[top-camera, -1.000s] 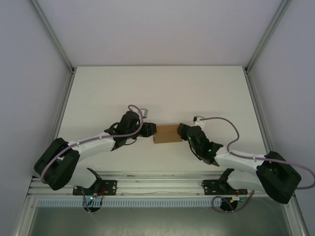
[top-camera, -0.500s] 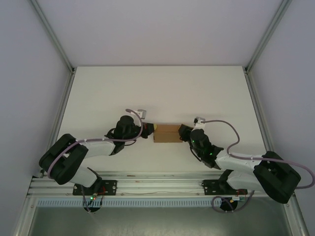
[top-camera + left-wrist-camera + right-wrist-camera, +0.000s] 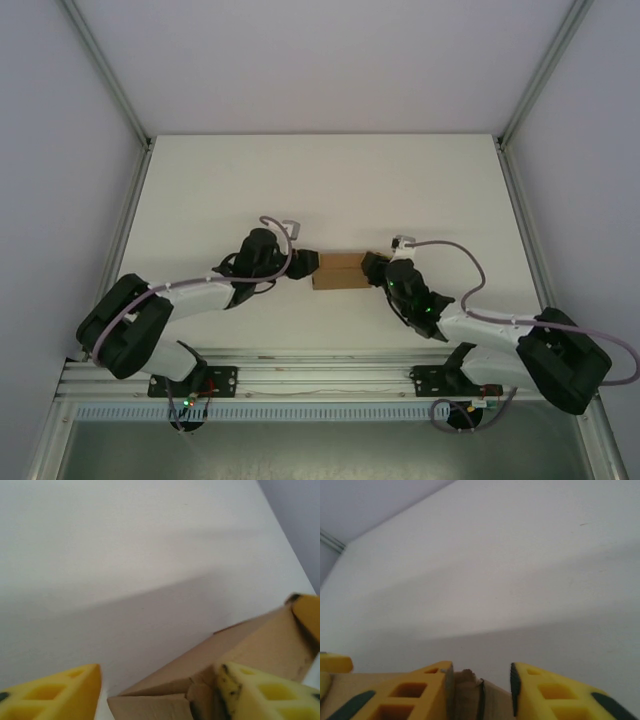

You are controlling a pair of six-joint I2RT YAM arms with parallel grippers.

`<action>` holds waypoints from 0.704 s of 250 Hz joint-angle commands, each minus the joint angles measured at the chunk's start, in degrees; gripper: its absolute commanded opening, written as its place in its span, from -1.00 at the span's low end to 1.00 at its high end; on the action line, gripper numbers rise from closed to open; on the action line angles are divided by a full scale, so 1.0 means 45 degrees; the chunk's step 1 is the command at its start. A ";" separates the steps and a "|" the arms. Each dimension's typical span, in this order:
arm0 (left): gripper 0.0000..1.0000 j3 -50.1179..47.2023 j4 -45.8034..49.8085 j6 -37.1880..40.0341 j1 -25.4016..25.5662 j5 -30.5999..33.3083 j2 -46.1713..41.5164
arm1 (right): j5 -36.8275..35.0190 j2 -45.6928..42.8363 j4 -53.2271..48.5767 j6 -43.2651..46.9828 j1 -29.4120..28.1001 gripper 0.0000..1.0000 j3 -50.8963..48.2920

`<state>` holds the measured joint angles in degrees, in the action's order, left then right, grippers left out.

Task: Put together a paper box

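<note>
Since half a second ago the left arm has shifted slightly, while the paper box (image 3: 338, 270) has stayed put. The left claw (image 3: 304, 265) has its fingers (image 3: 55, 692) spread wide and grips nothing. The box lies on the white table (image 3: 300, 180) directly ahead of it, its folded end reaching in between them. The right claw (image 3: 373, 267) has its fingers partly apart, astride a thin cardboard edge at the box's opposite end. A gap remains beside that edge, so nothing is clamped.
</note>
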<state>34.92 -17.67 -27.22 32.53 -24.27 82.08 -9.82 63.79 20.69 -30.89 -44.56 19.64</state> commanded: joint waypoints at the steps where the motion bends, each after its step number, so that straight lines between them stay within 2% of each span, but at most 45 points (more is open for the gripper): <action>1: 0.73 0.1028 0.3306 0.0287 0.0212 0.0591 -0.0119 | 0.0085 -0.0397 -0.3949 0.0256 -0.0170 -0.04 0.0946; 14: 0.99 0.1669 0.3815 0.0503 0.0224 0.0943 -0.0297 | -0.0203 -0.0538 -0.4683 0.0340 -0.0147 0.08 0.1578; 50: 1.00 0.3014 0.4633 0.1051 0.0212 0.1684 -0.0840 | -0.0425 -0.0647 -0.5923 0.1280 -0.0088 0.31 0.3085; 79: 1.00 0.3784 0.5576 0.1314 0.0182 0.3172 -0.1289 | 0.0063 -0.0727 -0.6383 0.2540 -0.0060 0.53 0.4042; 104: 1.00 0.4246 0.6411 0.1636 0.0022 0.4259 -0.1497 | 0.2690 -0.0690 -0.6949 0.5805 -0.0045 0.78 0.4891; 113: 1.00 0.4303 0.6565 0.1681 -0.0097 0.4394 -0.1587 | 0.3914 -0.0586 -0.7485 0.7293 -0.0055 0.99 0.5260; 132: 1.00 0.4203 0.6661 0.1757 -0.0469 0.4493 -0.1854 | 0.6058 -0.0232 -0.9115 1.0630 -0.0041 1.00 0.6175; 176: 1.00 0.3375 0.6916 0.1312 -0.1771 0.4664 -0.2711 | 0.6631 0.1112 -1.1649 1.5570 -0.0041 1.00 0.8183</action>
<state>52.75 9.72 -20.91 28.12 -6.35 73.14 12.95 64.88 -18.94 15.49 -44.84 50.87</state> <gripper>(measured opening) 0.998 0.997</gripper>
